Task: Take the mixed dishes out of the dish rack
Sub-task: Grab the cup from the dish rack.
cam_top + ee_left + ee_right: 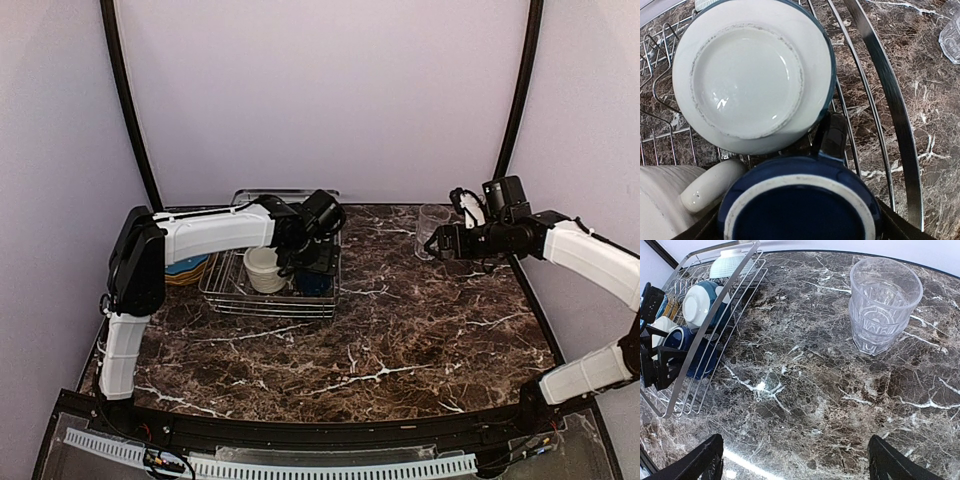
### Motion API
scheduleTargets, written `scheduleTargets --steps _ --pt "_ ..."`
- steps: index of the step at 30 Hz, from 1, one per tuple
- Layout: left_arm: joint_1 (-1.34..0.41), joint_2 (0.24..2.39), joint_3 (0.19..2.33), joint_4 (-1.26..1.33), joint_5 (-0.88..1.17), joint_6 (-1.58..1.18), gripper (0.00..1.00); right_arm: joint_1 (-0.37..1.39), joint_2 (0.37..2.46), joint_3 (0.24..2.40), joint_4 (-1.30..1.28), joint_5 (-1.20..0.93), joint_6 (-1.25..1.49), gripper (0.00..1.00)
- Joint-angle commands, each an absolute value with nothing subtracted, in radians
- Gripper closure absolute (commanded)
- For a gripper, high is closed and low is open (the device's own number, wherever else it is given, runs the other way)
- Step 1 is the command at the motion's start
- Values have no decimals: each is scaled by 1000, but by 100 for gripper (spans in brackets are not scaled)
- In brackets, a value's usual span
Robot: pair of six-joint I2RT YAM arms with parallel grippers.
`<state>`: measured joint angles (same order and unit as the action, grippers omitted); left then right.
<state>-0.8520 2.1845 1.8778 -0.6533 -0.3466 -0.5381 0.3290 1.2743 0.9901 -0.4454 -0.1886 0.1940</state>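
Observation:
The dish rack (225, 290) stands at the table's left. My left gripper (316, 262) reaches into its right end. In the left wrist view its jaws (800, 227) sit either side of the upside-down dark blue mug (800, 210) and press on its sides. The mug rests in the rack. An upturned white bowl (752, 75) lies just beyond it and a cream mug (710, 186) to its left. My right gripper (437, 243) is open and empty, close to the clear glasses (883, 305), which stand stacked on the table.
Yellow and blue plates (187, 268) lie left of the rack. The rack's wire side (885, 100) runs close along the mug's right. In the right wrist view the rack (715, 305) is far left with marble table (805, 390) between.

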Motion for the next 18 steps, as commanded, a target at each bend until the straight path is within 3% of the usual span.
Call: scheduleTargets --steps 1,9,18 --pt "-856 2117 1901 -684 -332 -507 44 336 1253 975 -421 -217 227 2" --pt "-856 1910 1747 -581 -298 -474 58 338 1262 971 -389 -280 273 2" --pt "-845 1652 1524 -344 -152 -463 63 369 1304 956 -268 -383 342 1"
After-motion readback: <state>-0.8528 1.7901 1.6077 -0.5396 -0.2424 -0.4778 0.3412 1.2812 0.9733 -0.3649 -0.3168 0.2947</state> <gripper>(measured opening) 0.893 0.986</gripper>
